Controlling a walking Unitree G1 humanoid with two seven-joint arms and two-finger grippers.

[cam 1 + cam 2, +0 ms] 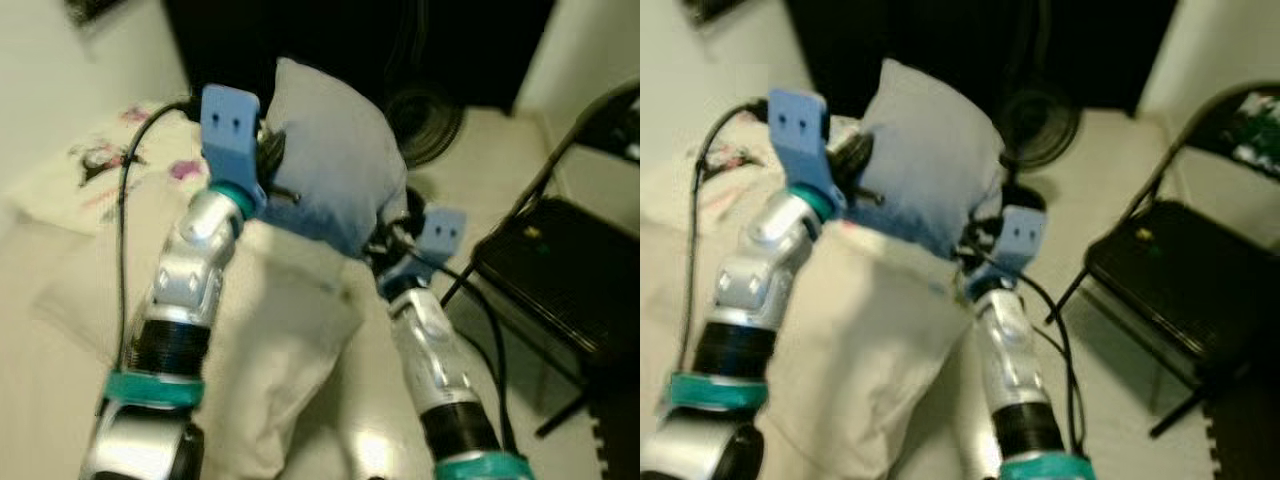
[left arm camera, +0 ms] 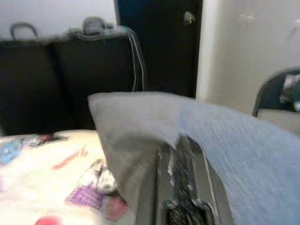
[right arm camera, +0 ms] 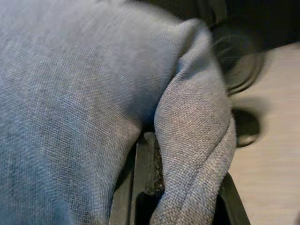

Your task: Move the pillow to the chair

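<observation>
A blue-grey pillow [image 1: 335,150] hangs in the air between my two arms, above the edge of a bed. My left gripper [image 1: 275,165] is shut on its left edge, and the left wrist view shows the fabric [image 2: 225,140] pressed against one black finger [image 2: 180,178]. My right gripper [image 1: 392,228] is shut on the pillow's lower right corner; in the right wrist view a fold of cloth [image 3: 197,131] is pinched between the fingers [image 3: 145,173]. A black folding chair [image 1: 560,270] stands to the right on the pale floor, its seat bare.
A bed with a cream cover [image 1: 280,330] and a printed sheet [image 1: 100,160] lies below and to the left. A round black fan [image 1: 425,125] stands on the floor behind the pillow. Dark furniture [image 1: 350,40] lines the back wall. Black cables [image 1: 125,230] trail along both arms.
</observation>
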